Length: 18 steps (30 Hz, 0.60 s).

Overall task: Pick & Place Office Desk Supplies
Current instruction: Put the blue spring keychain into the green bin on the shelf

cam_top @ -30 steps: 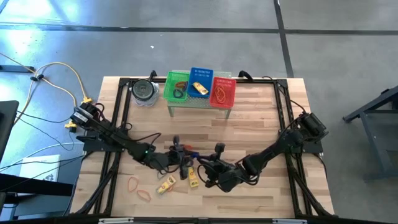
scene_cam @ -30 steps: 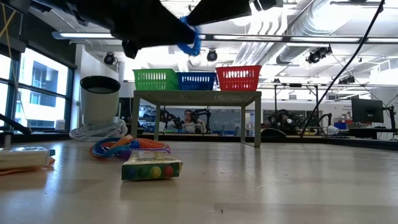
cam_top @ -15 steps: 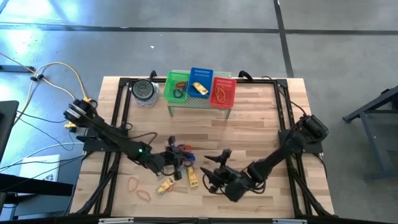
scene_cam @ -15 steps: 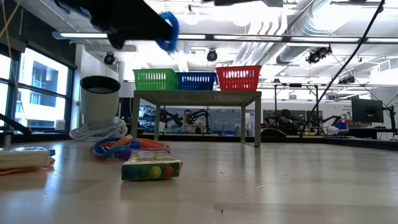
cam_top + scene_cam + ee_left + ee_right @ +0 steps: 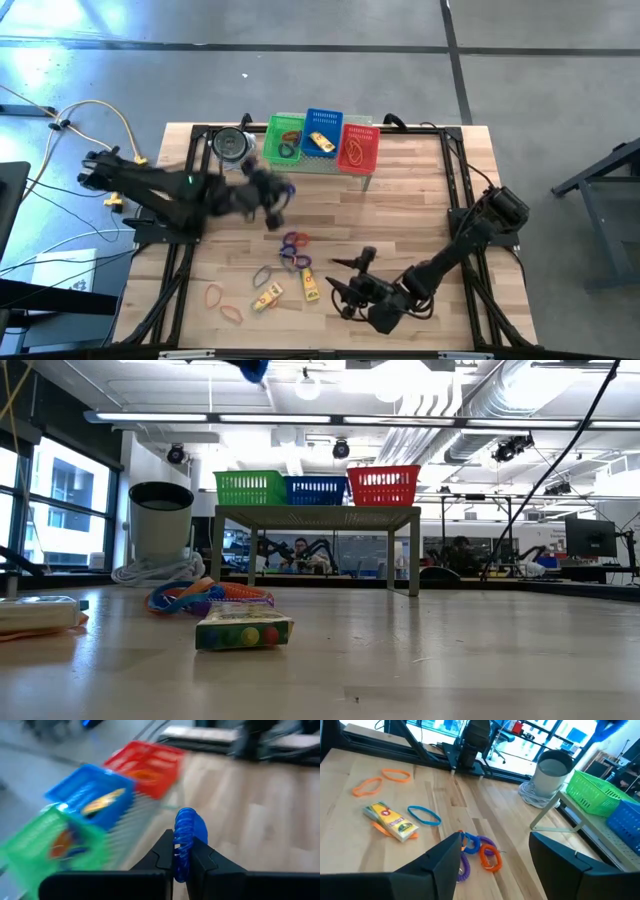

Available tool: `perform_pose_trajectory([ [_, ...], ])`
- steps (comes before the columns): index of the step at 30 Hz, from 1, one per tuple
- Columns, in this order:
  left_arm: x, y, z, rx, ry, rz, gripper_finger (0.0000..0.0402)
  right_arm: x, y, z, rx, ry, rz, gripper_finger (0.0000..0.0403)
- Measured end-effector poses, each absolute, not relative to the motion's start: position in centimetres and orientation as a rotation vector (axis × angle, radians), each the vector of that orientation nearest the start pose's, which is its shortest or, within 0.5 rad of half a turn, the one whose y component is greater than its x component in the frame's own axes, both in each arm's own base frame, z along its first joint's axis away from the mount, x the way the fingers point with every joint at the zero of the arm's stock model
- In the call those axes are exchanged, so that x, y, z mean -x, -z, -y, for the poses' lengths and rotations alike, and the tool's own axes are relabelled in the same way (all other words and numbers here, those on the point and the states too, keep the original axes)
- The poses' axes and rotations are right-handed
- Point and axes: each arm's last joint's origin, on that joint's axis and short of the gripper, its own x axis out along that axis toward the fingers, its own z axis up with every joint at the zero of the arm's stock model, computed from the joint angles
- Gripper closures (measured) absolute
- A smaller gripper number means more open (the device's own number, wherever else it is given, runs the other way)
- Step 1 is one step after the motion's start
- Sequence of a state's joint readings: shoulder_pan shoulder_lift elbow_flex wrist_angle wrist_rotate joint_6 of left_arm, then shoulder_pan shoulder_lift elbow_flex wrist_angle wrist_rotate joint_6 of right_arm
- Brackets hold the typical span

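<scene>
table [image 5: 400,195]: pale matt wood | baskets [image 5: 322,133]: glossy plastic mesh

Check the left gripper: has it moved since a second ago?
Yes. The left gripper, shut on a blue coil, moved away from the loose pile toward the green basket.

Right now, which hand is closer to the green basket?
The left hand, shut on a blue coil, is just in front of the green basket. The right hand is open, far down the table.
</scene>
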<state>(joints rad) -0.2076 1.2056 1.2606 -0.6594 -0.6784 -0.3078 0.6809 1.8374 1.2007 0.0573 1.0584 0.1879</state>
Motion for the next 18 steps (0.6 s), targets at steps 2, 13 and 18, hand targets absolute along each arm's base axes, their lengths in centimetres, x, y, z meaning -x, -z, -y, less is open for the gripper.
perform_pose_trajectory([
  [2,-24.0,-38.5,0.8,0.064,-0.573,-0.5,0.0392,-32.1,-21.5,-22.6,0.233,0.378,-0.344,0.0182],
  [13,-24.1,-37.0,-12.8,0.365,-0.673,-0.635,0.0392,-32.1,-20.9,-22.3,0.099,0.329,-0.393,0.0183],
  [18,-24.8,-34.8,-15.7,0.385,-0.709,-0.719,0.0391,-31.9,-20.7,-22.2,0.07,0.326,-0.418,0.0183],
])
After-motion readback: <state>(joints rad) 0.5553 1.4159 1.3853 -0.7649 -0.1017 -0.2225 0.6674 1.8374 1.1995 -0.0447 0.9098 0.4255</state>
